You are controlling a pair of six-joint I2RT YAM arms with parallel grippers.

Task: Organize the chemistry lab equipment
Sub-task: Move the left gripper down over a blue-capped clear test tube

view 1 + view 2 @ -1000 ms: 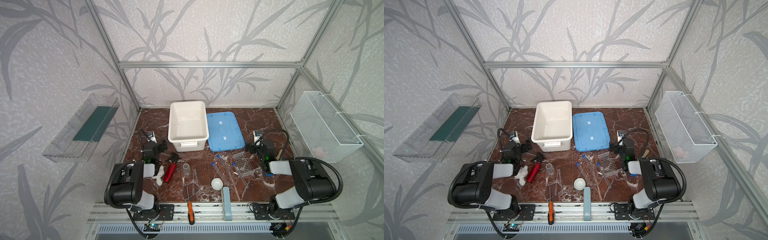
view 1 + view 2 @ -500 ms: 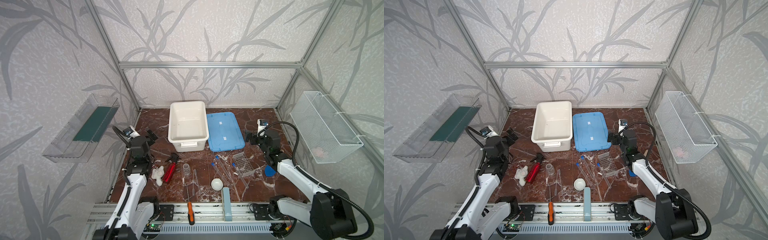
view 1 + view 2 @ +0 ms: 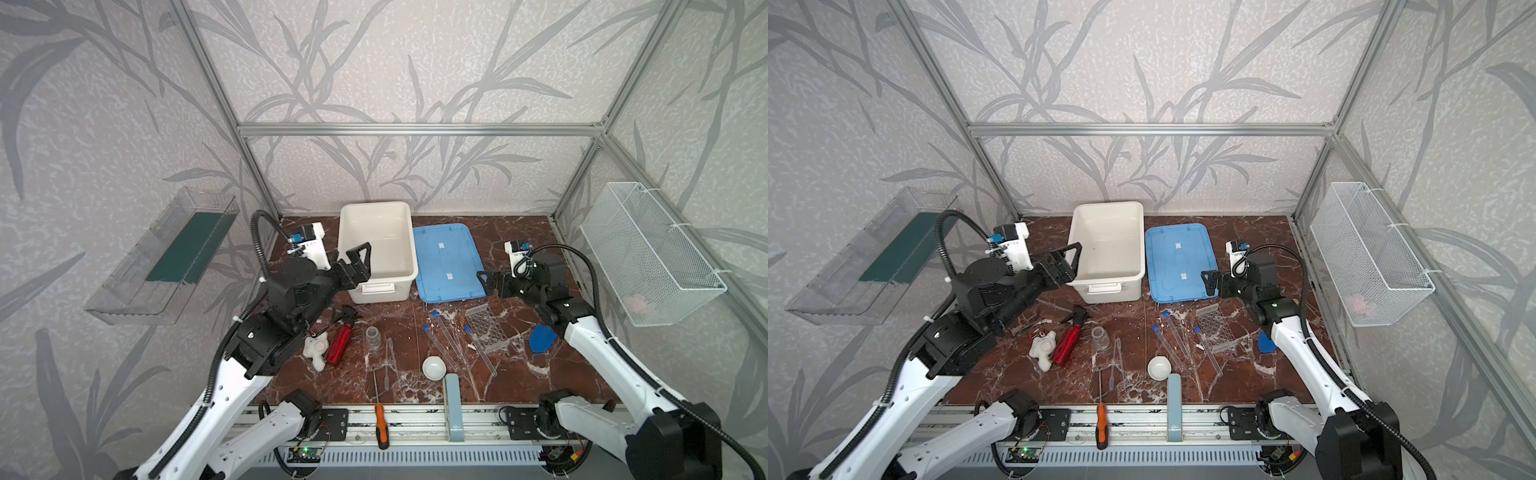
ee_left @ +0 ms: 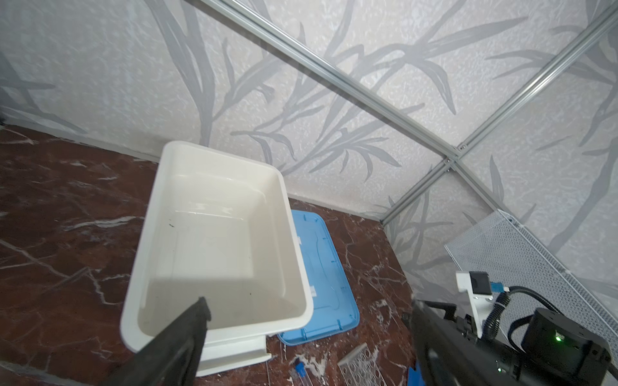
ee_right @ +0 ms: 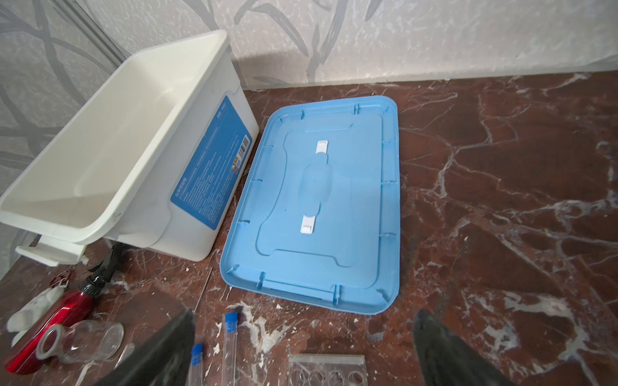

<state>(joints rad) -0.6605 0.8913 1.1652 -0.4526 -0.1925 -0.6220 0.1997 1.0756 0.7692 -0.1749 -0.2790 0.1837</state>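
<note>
**Claws both up and spread, nothing picked yet**

Lab kit is all loose on the table (image 3: pixel 519 245). Three blue-capped tubes (image 3: pixel 446 340) lie flat right of centre, with the clear rack (image 3: pixel 486 328) flat just beside them. The glass jar (image 3: pixel 372 336) sits to their left and the white dish (image 3: pixel 434 368) nearer the front edge. The thin droppers (image 3: pixel 390 353) lie between jar and dish.

Further out, the white bin (image 3: pixel 374 203) at the back is empty, with its blue lid (image 3: pixel 446 262) off and flat alongside. The red spray bottle (image 3: pixel 338 345) and the screwdriver (image 3: pixel 380 424) on the front rail aren't mine to sort.

What changed: a second ago both arms sat folded low at the front, and now they're unfolded and raised. The left claw (image 3: pixel 355 259) hangs over the bin's near-left corner, jaws wide, holding nothing. The right claw (image 3: pixel 488 282) is by the lid's near-right corner, also wide and empty.

My read: that was only the wake-up move and sorting hasn't started. The right arm is closest to the tubes and rack, so I'd drop it there first. The tubes are round and could roll when nudged.
</note>
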